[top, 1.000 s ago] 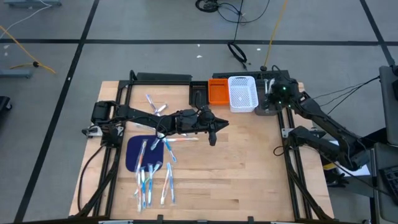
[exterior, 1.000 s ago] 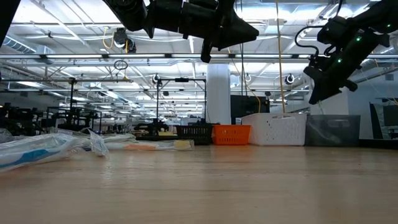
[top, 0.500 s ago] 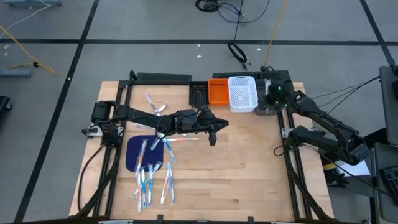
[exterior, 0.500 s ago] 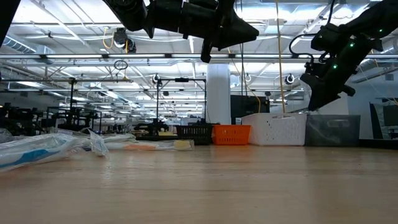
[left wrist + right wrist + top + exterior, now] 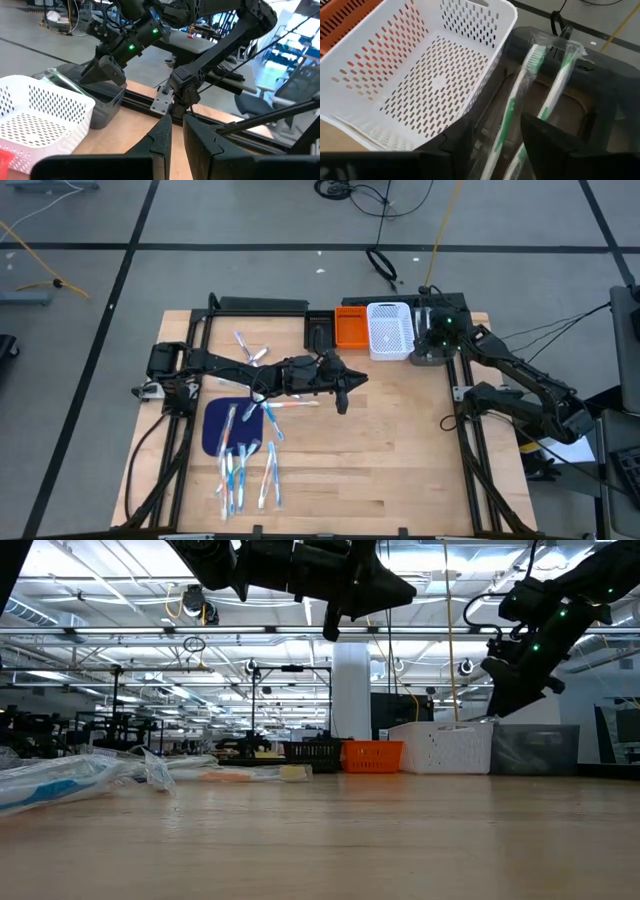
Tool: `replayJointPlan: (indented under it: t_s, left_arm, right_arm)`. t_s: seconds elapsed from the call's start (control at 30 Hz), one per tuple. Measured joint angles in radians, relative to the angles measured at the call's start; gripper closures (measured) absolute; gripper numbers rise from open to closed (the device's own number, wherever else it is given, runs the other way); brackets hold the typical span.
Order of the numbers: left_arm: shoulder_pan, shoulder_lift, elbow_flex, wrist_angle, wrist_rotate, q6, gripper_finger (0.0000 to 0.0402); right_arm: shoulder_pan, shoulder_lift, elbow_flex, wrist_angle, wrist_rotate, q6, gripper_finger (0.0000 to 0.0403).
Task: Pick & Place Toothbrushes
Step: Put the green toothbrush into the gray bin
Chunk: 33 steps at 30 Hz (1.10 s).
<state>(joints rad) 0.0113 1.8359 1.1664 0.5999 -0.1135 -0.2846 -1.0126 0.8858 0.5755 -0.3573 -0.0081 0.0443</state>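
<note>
Several toothbrushes (image 5: 245,465) lie loose on the wood at the near left, some on the dark blue mat (image 5: 213,425), and a few more (image 5: 250,350) farther back. Two green toothbrushes in clear wrappers (image 5: 512,102) lie in the dark grey bin (image 5: 600,85). My right gripper (image 5: 497,120) hangs open just above them, a finger on either side. Over the table's middle, my left gripper (image 5: 343,402) is held level and high, its fingers (image 5: 165,132) a narrow gap apart with nothing between them.
At the far edge stand a black bin (image 5: 320,332), an orange bin (image 5: 350,327) and a white perforated bin (image 5: 390,330), with the grey bin (image 5: 430,355) at their right end. Bare wood (image 5: 400,450) takes up the table's near right half.
My right gripper has opened over the grey bin: in the low view its fingers stand wider apart than a second ago. It has also edged slightly toward the white bin.
</note>
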Motion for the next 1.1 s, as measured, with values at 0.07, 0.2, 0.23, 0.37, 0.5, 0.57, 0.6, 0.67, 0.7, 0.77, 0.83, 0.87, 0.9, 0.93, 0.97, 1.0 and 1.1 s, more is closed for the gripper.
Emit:
replayJointPlan:
  t_s: [0.07, 0.2, 0.23, 0.37, 0.5, 0.57, 0.6, 0.67, 0.7, 0.77, 0.83, 0.87, 0.9, 0.93, 0.97, 1.0, 1.1]
  left_arm:
    - [-0.003, 0.0, 0.0, 0.002, 0.0, -0.024, 0.0355]
    - [-0.008, 0.0, 0.0, -0.052, 0.027, -0.02, 0.0355]
    - [-0.008, 0.0, 0.0, -0.088, 0.054, -0.003, 0.0355]
    - [-0.004, 0.001, 0.0, -0.242, 0.122, 0.048, 0.0355]
    - [0.007, -0.003, 0.0, -0.43, 0.115, -0.006, 0.0355]
    - [0.015, -0.025, -0.001, -0.555, 0.101, -0.048, 0.0355]
    - [0.019, -0.04, -0.001, -0.615, 0.089, -0.07, 0.0355]
    - [0.025, -0.073, -0.001, -0.766, 0.047, -0.11, 0.0355]
    - [0.026, -0.09, -0.001, -0.851, 0.012, -0.123, 0.0355]
    - [0.027, -0.118, -0.001, -1.02, -0.076, -0.156, 0.0355]
    - [0.029, -0.138, -0.001, -1.196, -0.168, -0.213, 0.0355]
    - [0.029, -0.144, -0.001, -1.274, -0.206, -0.246, 0.0355]
    - [0.029, -0.149, -0.001, -1.347, -0.235, -0.273, 0.0355]
    - [0.029, -0.15, -0.001, -1.413, -0.26, -0.293, 0.0355]
    - [0.029, -0.151, -0.001, -1.465, -0.277, -0.309, 0.0355]
    - [0.029, -0.15, -0.001, -1.504, -0.287, -0.325, 0.0354]
    - [0.029, -0.15, -0.001, -1.573, -0.293, -0.365, 0.0344]
  right_arm:
    - [0.0, -0.003, 0.0, 0.013, -0.049, 0.0, 0.0239]
    - [0.0, -0.022, 0.0, 0.058, -0.206, 0.02, 0.0239]
    - [0.0, -0.027, 0.0, 0.066, -0.248, 0.022, 0.0239]
    - [0.0, -0.049, 0.0, 0.074, -0.398, 0.023, 0.0239]
    - [0.001, -0.063, 0.0, 0.069, -0.506, 0.031, 0.0239]
    - [0.005, -0.063, 0.0, 0.069, -0.52, 0.041, 0.0239]
    - [0.01, -0.063, 0.0, 0.068, -0.518, 0.044, 0.0239]
    - [0.023, -0.063, 0.0, 0.069, -0.516, 0.042, 0.0239]
    - [0.032, -0.063, 0.0, 0.069, -0.516, 0.042, 0.0239]
    - [0.051, -0.063, 0.0, 0.073, -0.517, 0.041, 0.0239]
    - [0.072, -0.063, 0.0, 0.082, -0.516, 0.041, 0.0239]
    - [0.083, -0.063, 0.0, 0.088, -0.515, 0.041, 0.0238]
    - [0.094, -0.063, 0.0, 0.095, -0.515, 0.042, 0.0238]
    - [0.104, -0.063, 0.0, 0.105, -0.514, 0.045, 0.0238]
    - [0.114, -0.063, -0.001, 0.113, -0.514, 0.046, 0.0238]
    - [0.123, -0.063, -0.001, 0.12, -0.514, 0.048, 0.0238]
    - [0.147, -0.063, 0.0, 0.144, -0.513, 0.058, 0.0238]
